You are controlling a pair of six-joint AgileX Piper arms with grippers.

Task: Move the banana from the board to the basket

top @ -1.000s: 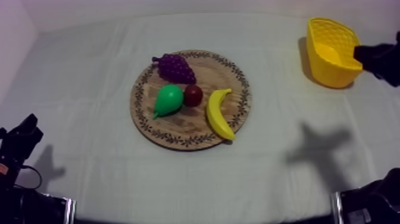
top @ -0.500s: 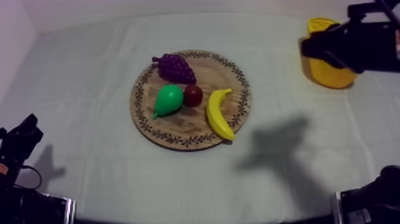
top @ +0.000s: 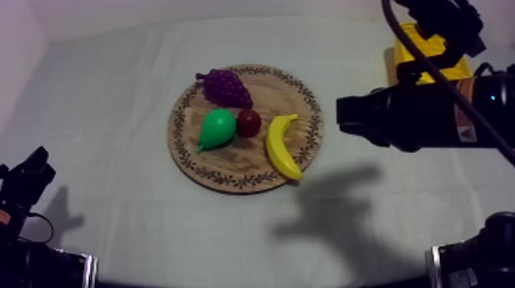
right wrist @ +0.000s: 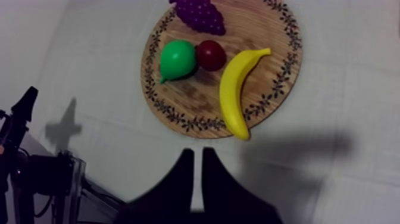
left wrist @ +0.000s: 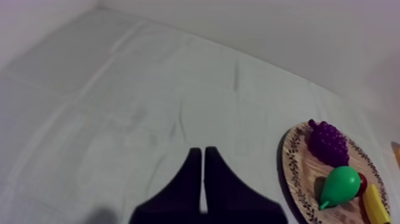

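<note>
Starting closest to us: left gripper [left wrist: 199, 152] sits low at its own side of the table, fingers pressed together into a narrow wedge w/ nothing btw them, over bare cloth [left wrist: 119, 95]. Next out, a big shadow [top: 337, 207] lies on the cloth just on our side of the wooden board [top: 230, 165]. Onto the board now. We've got the banana [top: 282, 145] lying flat on its right-hand part, curved, near end reaching the patterned rim, far end close to the small red fruit [top: 248, 122]. Pear [top: 216, 128] sits right beside that red fruit on the other side, & grapes [top: 226, 86] are at the far rim. Right gripper [right wrist: 195, 154] hovers above the cloth just off the board's edge, near the banana's tip, fingers likewise closed flat against each other on nothing, so no contact w/ the banana. Right arm [top: 429, 115] comes in from the upper right, btw board & basket. Farthest back, yellow basket [top: 441, 57] stands on the cloth, well apart from the board, partly hidden behind that arm.
</note>
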